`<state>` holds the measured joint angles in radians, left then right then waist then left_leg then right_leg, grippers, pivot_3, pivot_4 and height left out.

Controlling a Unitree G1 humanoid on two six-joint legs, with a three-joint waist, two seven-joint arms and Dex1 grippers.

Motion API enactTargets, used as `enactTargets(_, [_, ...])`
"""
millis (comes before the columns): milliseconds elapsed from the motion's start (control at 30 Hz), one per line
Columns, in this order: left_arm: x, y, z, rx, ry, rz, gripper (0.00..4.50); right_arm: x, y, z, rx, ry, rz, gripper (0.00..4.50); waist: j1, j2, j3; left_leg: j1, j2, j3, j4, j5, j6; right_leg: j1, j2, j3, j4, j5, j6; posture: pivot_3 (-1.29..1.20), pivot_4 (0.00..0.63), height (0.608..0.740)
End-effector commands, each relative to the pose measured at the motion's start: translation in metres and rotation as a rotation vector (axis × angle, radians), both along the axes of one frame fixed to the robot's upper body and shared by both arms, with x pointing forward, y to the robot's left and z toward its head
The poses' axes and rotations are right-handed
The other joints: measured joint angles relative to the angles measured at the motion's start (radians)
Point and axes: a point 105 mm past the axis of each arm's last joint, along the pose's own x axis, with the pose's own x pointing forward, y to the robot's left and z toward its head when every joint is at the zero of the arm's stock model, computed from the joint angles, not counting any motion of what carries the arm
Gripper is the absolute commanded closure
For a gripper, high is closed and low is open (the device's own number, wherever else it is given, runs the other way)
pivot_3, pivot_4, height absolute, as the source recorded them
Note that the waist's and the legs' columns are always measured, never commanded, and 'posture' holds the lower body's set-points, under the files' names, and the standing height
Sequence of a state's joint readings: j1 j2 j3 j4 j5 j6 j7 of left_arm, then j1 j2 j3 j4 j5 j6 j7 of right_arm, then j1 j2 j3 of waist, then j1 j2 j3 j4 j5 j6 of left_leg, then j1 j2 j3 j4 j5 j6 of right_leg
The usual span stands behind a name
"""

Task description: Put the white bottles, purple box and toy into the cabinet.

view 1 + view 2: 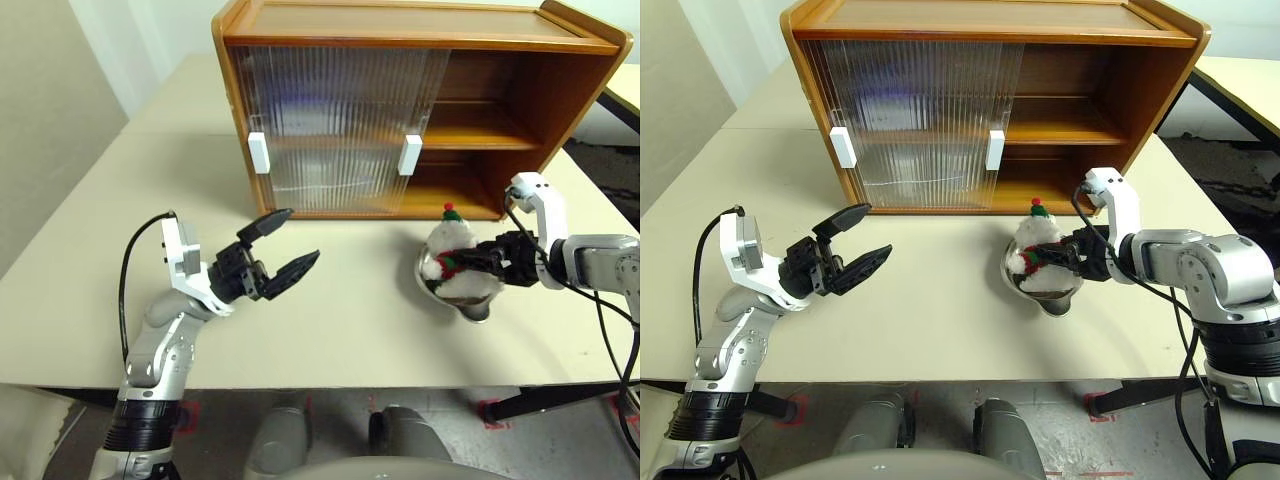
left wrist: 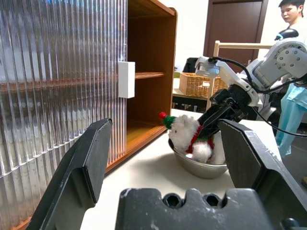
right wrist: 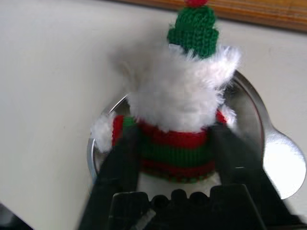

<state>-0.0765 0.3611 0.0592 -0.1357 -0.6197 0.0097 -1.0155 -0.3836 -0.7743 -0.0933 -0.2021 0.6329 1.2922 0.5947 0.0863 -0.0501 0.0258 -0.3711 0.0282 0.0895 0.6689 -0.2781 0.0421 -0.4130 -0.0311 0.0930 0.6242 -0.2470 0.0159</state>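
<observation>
The toy [image 3: 177, 115] sits in a metal bowl [image 1: 478, 300] on the table [image 1: 340, 330], just in front of the cabinet's [image 1: 400, 110] open right half. The right gripper [image 3: 175, 148] has its two fingers on either side of the toy's striped sweater, against the plush; whether they are already pressing it cannot be told, since the fingers are blurred in the right wrist view. From the head views the toy's white lower body shows in the bowl below the gripper, and its hat and red clothing show too.

The left gripper [image 1: 280, 250] hangs over bare table to the left, jaws spread wide and holding nothing.

The two ribbed doors [image 1: 910, 120] cover the cabinet's left half, and what lies behind them is only a vague shape. The left wrist view adds a person [image 2: 292, 72] in the background, cut off by the frame edge, and a wicker basket [image 2: 194, 85].
</observation>
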Motion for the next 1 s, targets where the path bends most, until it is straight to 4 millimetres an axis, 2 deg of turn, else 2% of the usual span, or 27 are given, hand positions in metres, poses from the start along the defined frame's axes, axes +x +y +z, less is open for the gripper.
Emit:
enactTargets(33, [0.002, -0.002, -0.003, 0.02, -0.002, -0.003, 0.0, 0.003, 0.002, 0.013, 0.016, -0.031, 0.01, 2.82, 0.0, 0.0, 0.0, 0.0, 0.0, 0.0, 0.0, 0.0, 0.0, 0.0, 0.0, 0.0, 0.0, 0.0, 0.0, 0.19, 0.0, 0.74])
enactTargets(100, [0.003, -0.001, -0.003, 0.02, -0.003, -0.001, 0.0, 0.007, 0.003, 0.023, 0.04, -0.051, 0.008, 3.61, -0.001, 0.0, 0.0, 0.0, 0.0, 0.0, 0.0, 0.0, 0.0, 0.0, 0.0, 0.0, 0.0, 0.0, 0.0, 0.19, 0.0, 0.74])
enactTargets(200, [0.004, -0.001, -0.004, 0.02, -0.004, 0.002, 0.0, 0.01, 0.005, 0.035, 0.075, -0.063, 0.01, 4.4, 0.001, 0.0, 0.0, 0.0, 0.0, 0.0, 0.0, 0.0, 0.0, 0.0, 0.0, 0.0, 0.0, 0.0, 0.0, 0.19, 0.0, 0.74])
enactTargets(300, [0.004, 0.0, -0.004, 0.021, -0.005, 0.003, 0.0, 0.015, 0.001, 0.064, 0.163, -0.105, 0.011, 4.45, 0.002, 0.0, 0.0, 0.0, 0.0, -0.001, 0.0, 0.0, 0.0, 0.0, 0.0, -0.001, 0.0, 0.0, 0.0, 0.19, 0.0, 0.74])
enactTargets(400, [0.004, 0.0, -0.005, 0.022, -0.004, 0.002, 0.0, 0.02, -0.006, 0.078, 0.19, -0.142, -0.003, 4.45, 0.005, 0.0, 0.0, -0.001, 0.0, -0.001, 0.0, 0.0, 0.0, 0.0, 0.0, -0.001, 0.0, 0.0, 0.0, 0.19, 0.0, 0.74])
enactTargets(567, [0.005, 0.001, -0.005, 0.025, -0.004, 0.0, 0.0, 0.041, -0.028, 0.114, 0.296, -0.304, -0.102, 4.45, 0.012, 0.0, 0.0, -0.001, 0.0, -0.001, 0.001, 0.0, 0.0, 0.0, 0.0, -0.001, 0.0, 0.001, -0.001, 0.19, 0.0, 0.74])
enactTargets(767, [0.004, 0.004, -0.006, 0.03, -0.001, 0.006, 0.0, 0.066, -0.037, 0.138, 0.302, -0.529, -0.179, 4.45, 0.008, 0.001, -0.001, 0.0, 0.0, 0.0, 0.0, 0.0, 0.0, 0.0, 0.0, -0.001, 0.0, 0.001, -0.001, 0.18, 0.0, 0.74])
enactTargets(867, [0.004, 0.004, -0.006, 0.032, -0.002, 0.005, 0.0, 0.077, -0.039, 0.139, 0.274, -0.591, -0.202, 4.45, 0.008, 0.001, -0.001, 0.0, 0.0, 0.0, 0.0, 0.0, 0.0, 0.0, 0.0, -0.001, 0.001, 0.001, -0.001, 0.18, 0.0, 0.74])
enactTargets(1000, [0.004, 0.003, -0.006, 0.032, -0.003, 0.007, 0.0, 0.095, -0.048, 0.143, 0.145, -0.747, -0.249, 4.45, 0.008, 0.001, -0.001, 0.0, 0.0, 0.0, 0.0, 0.0, 0.0, 0.0, 0.0, -0.001, 0.0, 0.001, -0.001, 0.19, 0.0, 0.74])
